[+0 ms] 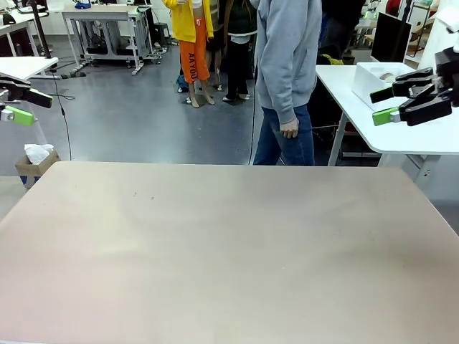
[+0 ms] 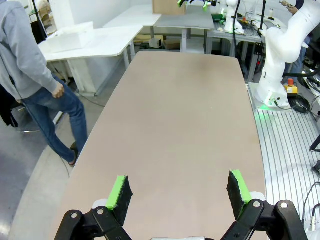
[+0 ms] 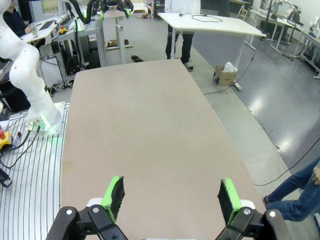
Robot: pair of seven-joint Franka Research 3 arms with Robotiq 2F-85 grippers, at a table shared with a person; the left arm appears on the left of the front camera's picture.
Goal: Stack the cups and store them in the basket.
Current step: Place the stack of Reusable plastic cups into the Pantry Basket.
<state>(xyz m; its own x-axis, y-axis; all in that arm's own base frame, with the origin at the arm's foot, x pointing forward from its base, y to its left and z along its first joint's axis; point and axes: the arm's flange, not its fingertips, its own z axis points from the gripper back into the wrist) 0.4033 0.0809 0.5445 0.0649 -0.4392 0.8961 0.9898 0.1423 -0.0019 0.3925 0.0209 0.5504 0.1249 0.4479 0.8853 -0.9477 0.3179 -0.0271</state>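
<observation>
A: Left to right, then. Our left gripper point(image 1: 16, 102) hangs at the left edge of the front view, raised off the table point(image 1: 229, 244), and its wrist view shows the fingers spread wide with nothing between them.

B: In the middle, a person point(image 1: 287, 64) in a grey hoodie stands just past the far edge, one hand point(image 1: 289, 129) hanging empty.

A: And at the right our right gripper point(image 1: 405, 100) is also raised, jaws spread and empty, as its own wrist view confirms.

B: The cups? We can't point to any. The white bin point(image 1: 376, 80) on the side table behind our right gripper looks like the basket; something pale sits inside, too small to name.

A: So we judge the step to be waiting. To do it well, we should hold both arms high and clear while the person brings things over, and keep the jaws wide for a tall tumbler.

B: What do the views add? The left wrist camera shows the person from the side by the side table, with the white bin point(image 2: 72, 37) on it. The right wrist camera shows a cardboard box point(image 3: 226, 75) on the floor.
</observation>
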